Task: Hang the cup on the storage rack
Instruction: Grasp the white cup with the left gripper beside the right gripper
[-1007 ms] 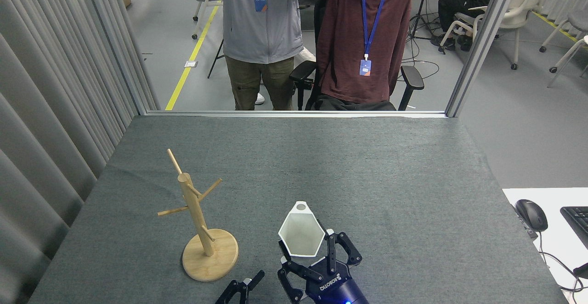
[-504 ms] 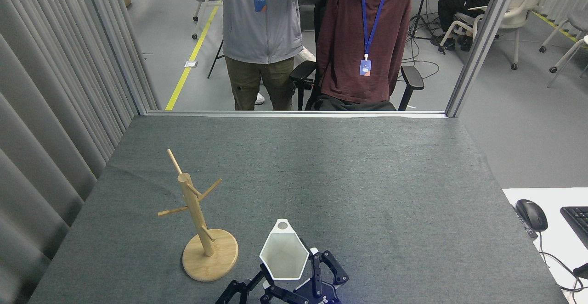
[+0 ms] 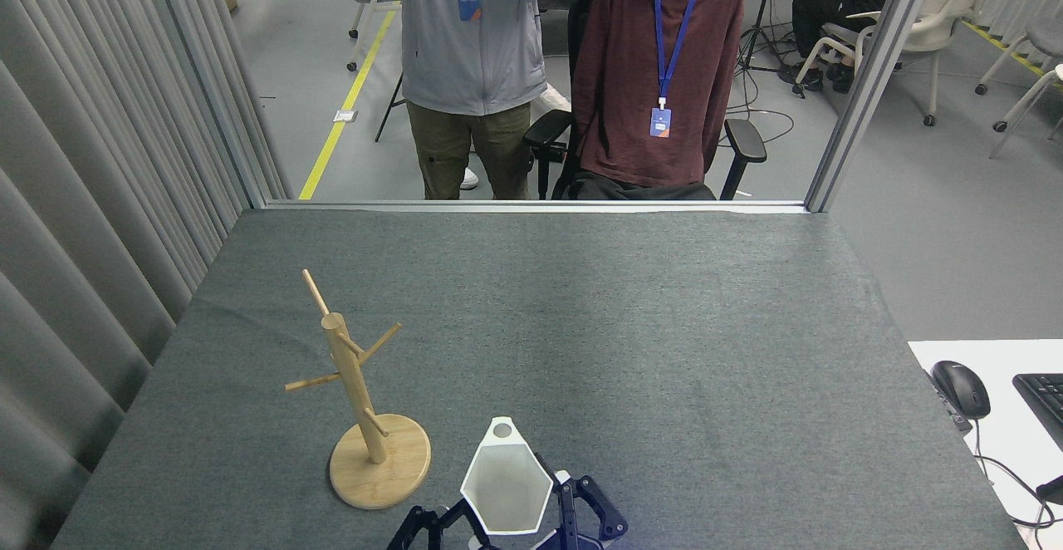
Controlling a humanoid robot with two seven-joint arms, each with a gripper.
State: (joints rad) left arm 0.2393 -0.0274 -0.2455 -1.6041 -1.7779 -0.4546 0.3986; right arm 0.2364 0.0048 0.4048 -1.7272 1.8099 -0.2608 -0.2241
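Down at the near edge, the right claw (image 3: 555, 510) is gripping the cup (image 3: 507, 483), mouth facing up. Left claw (image 3: 432, 525) is barely showing, its state unclear. Storage rack (image 3: 365, 409) is standing on the counter (image 3: 664, 326), just left of the cup

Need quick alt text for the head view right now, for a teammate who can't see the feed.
A white hexagonal cup, mouth facing the camera and its holed tab at the top, is held at the bottom edge by the right gripper, with the left gripper close beside it. To its left, a wooden storage rack stands on the grey table, pegs bare.

tbl (image 3: 664, 326): grey felt top | on it: wooden rack (image 3: 365, 417), near-left
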